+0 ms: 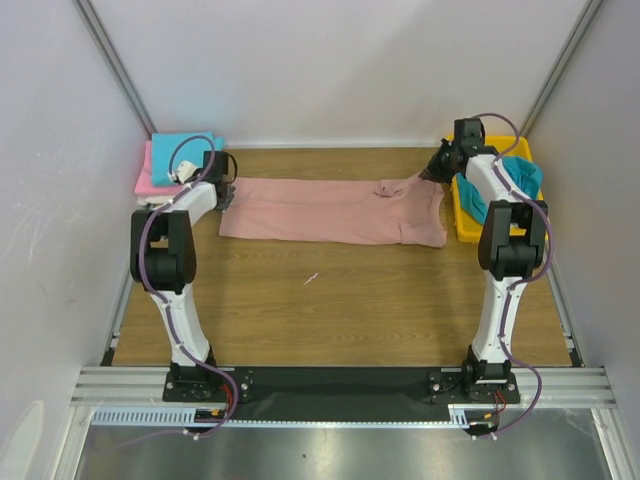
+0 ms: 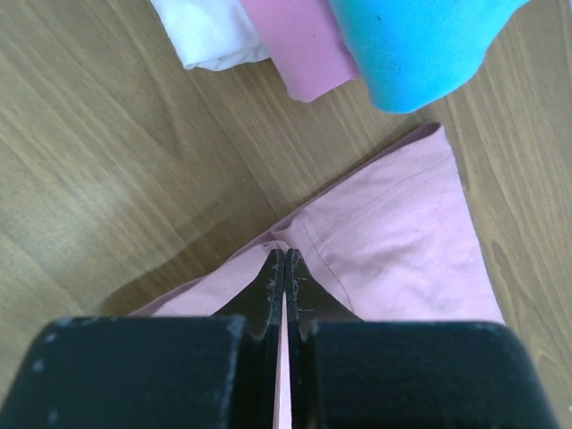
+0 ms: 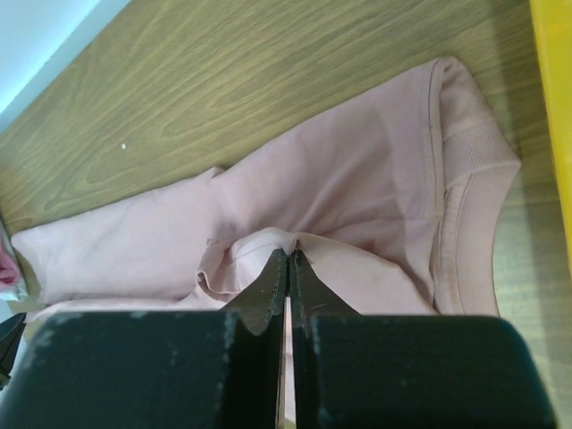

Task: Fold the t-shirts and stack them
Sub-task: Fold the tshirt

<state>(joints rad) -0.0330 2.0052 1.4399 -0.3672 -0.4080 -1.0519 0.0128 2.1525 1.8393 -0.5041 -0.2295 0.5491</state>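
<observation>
A dusty-pink t-shirt [image 1: 330,210] lies folded lengthwise across the far part of the table. My left gripper [image 1: 226,190] is shut on its left edge; the left wrist view shows the cloth [image 2: 402,241] pinched between the closed tips [image 2: 284,268]. My right gripper [image 1: 432,172] is shut on a raised fold near the collar end, and the right wrist view shows the bunched cloth [image 3: 357,179] at the tips [image 3: 290,261]. A folded stack of turquoise [image 1: 178,152], bright pink [image 1: 150,180] and white [image 2: 210,31] shirts sits at the far left.
A yellow tray [image 1: 470,222] at the far right holds a teal shirt [image 1: 524,176]; its rim shows in the right wrist view [image 3: 556,107]. White walls enclose the table on three sides. A small white speck [image 1: 312,277] lies on the wood.
</observation>
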